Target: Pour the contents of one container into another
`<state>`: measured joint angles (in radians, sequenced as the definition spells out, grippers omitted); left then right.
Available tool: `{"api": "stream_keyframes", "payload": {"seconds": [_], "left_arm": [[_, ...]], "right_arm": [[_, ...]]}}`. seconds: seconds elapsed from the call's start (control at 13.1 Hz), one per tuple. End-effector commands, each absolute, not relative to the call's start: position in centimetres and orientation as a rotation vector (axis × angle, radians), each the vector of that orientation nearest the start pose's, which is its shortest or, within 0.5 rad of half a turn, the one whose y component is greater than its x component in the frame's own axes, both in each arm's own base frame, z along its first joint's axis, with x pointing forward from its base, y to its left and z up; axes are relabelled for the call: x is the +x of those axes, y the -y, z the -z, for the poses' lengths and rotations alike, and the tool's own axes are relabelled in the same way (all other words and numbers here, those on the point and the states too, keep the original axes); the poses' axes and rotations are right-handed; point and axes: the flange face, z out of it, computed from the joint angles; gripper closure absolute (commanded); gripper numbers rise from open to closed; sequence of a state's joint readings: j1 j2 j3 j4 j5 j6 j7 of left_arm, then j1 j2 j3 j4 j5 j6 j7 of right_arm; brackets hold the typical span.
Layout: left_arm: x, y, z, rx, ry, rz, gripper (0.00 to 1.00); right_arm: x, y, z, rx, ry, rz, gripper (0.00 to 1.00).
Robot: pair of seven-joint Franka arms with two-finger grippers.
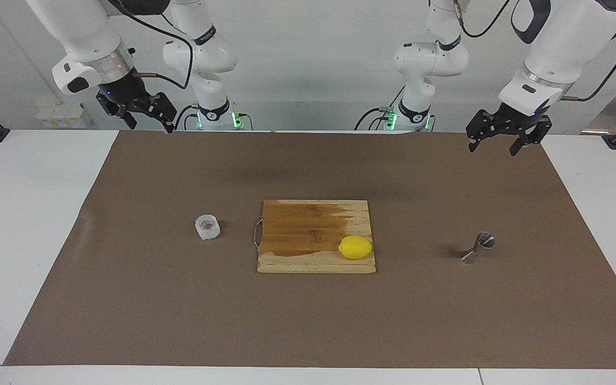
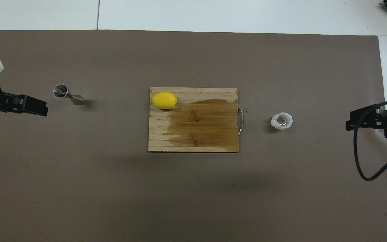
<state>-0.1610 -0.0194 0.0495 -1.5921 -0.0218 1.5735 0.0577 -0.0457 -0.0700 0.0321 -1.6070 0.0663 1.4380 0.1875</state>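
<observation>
The small clear faceted glass cup (image 1: 207, 226) stands upright on the brown mat toward the right arm's end, beside the cutting board; it also shows in the overhead view (image 2: 282, 121). The steel hourglass jigger (image 1: 478, 247) stands on the mat toward the left arm's end, and the overhead view shows it too (image 2: 67, 94). My left gripper (image 1: 493, 147) hangs open and empty in the air over the mat near the jigger's end, apart from it. My right gripper (image 1: 147, 124) hangs open and empty over the mat's edge at the cup's end, apart from the cup.
A wooden cutting board (image 1: 308, 235) with a wet dark patch and a metal handle lies mid-mat. A yellow lemon (image 1: 355, 247) rests on its corner toward the jigger. The brown mat (image 1: 308, 321) covers most of the white table.
</observation>
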Motion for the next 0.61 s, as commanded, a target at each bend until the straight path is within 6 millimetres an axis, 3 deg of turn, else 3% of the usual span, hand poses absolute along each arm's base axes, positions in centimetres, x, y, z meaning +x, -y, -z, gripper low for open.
{"api": "stream_keyframes", "payload": {"seconds": [0.0, 0.53], "left_arm": [[53.67, 6.22, -62.71, -3.157, -0.252, -0.004, 0.0], [53.71, 6.06, -62.55, -3.161, -0.197, 0.005, 0.0]], "right_arm": [[51.5, 0.13, -63.71, -3.045, -0.271, -0.14, 0.0], [51.5, 0.13, -63.71, -3.045, -0.271, -0.14, 0.0]]}}
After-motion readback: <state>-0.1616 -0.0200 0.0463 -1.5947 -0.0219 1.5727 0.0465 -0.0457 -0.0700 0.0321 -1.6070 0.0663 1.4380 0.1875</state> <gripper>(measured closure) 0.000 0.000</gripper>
